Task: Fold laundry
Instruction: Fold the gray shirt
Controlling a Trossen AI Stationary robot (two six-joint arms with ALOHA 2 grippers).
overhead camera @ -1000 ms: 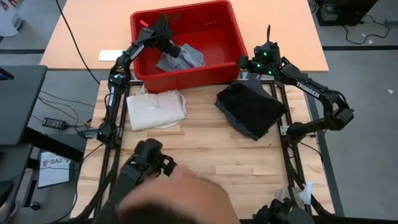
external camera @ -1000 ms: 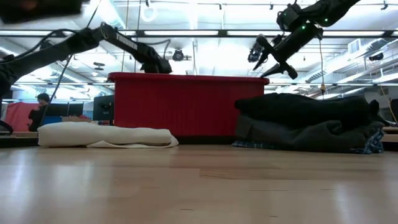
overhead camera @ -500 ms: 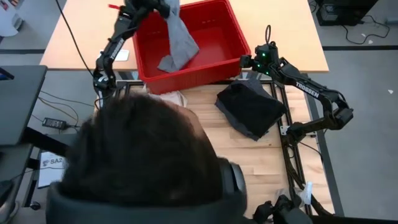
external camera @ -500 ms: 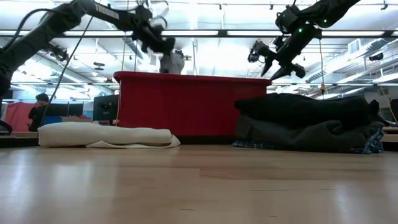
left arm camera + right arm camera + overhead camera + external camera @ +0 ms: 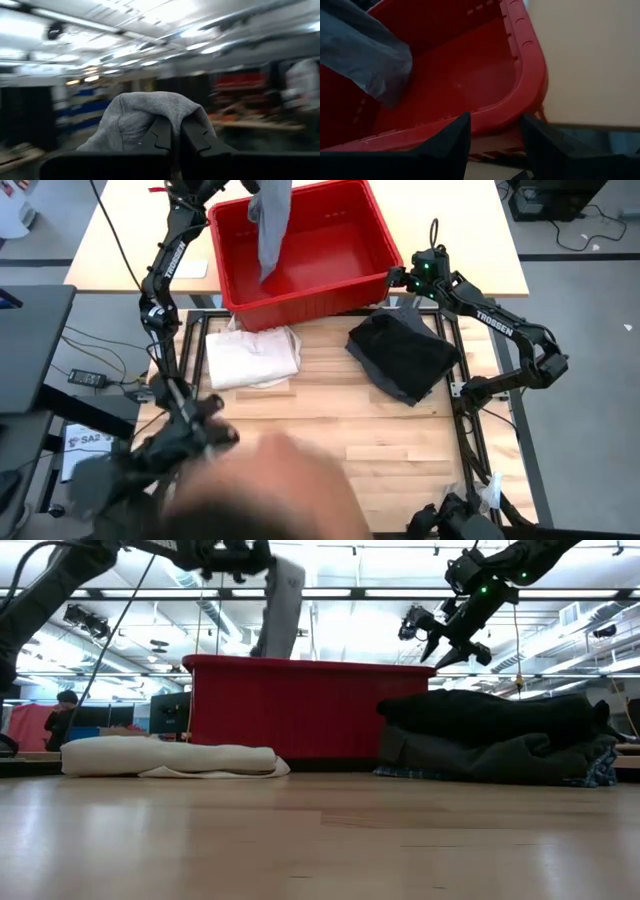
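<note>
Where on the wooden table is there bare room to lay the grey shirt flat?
The middle strip between the cream tote bag and the pile of dark garments is bare wood. The back edge is crowded by the red bin. The left gripper holds the grey shirt above it.

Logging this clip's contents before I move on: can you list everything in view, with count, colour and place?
Light grey garment: 1, grey, hanging above the red bin, lifted clear of its floor.
Red bin: 1, red plastic, at the table's far edge.
Pile of dark garments: 1 pile, black over dark grey with a plaid edge at the bottom, right side of the table.
Cream cloth bundle: 1, cream, left side of the table beside the bin.
Person's head: 1, blurred, near edge of the high view.
Left end effector: shut on the grey garment, raised over the bin.
Right end effector: open, hovering by the bin's right corner.
</note>
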